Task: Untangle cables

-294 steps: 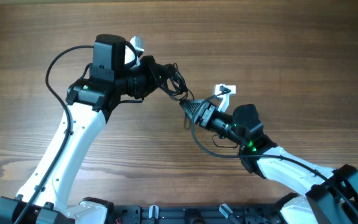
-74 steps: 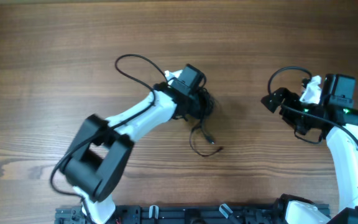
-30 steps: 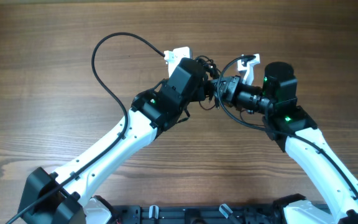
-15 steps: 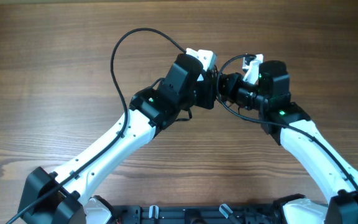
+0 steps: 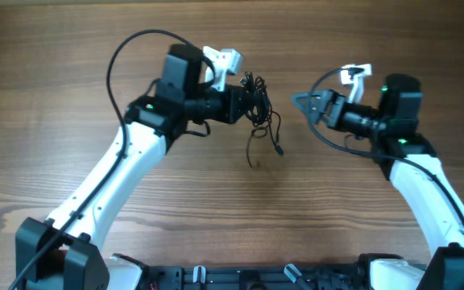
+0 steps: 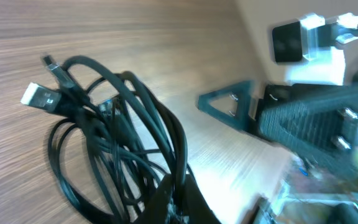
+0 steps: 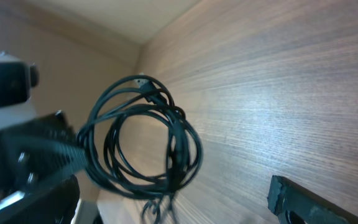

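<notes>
**Item:** cables [image 5: 257,95]. Thin black cords wound into a single bundle of overlapping loops.

**Location:** at the tip of the left tool [image 5: 242,100], hanging from it over the surface [image 5: 377,40]. Two loose ends trail below the tool, and one carries a small plug [image 5: 279,150]. It cannot be told whether the lowest end touches the surface. In the left wrist view the loops cross one another just ahead of the tool, with a silver plug [image 6: 35,96] at the far side.

**Left tool:** closed on the near edge of the bundle.

**Right tool** [image 5: 299,101]**:** well apart from the bundle and facing it across a gap, holding nothing. Its jaws appear parted, as both fingers show wide apart in its own view.

**Progress:** early, as judged.
- Done: the bundle is gathered and held up within reach of the right tool.
- Not done: no cord lies separate, and every strand in sight belongs to the one bundle.
- Left to do: take a loose end with the right tool, draw each cord out of the loops, and lay the cords apart on the surface.
</notes>
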